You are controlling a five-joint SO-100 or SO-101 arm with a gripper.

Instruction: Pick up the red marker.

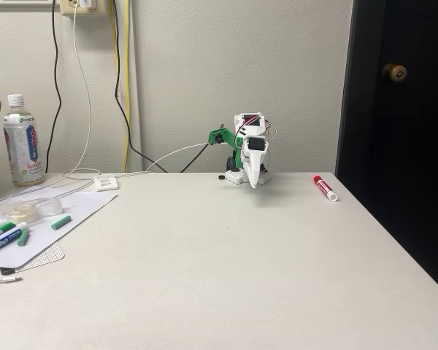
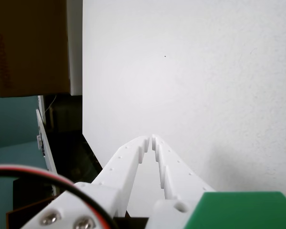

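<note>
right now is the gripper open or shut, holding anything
Gripper: shut, fingertips nearly touching, holding nothing. The red marker lies on the table, apart from it.

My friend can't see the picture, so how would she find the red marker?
In the fixed view, start at the white and green robot arm at the back of the pale table. Look right, toward the dark door: the red marker lies alone near that table edge. Its cap is red, unlike the green and blue markers on the far left.
</note>
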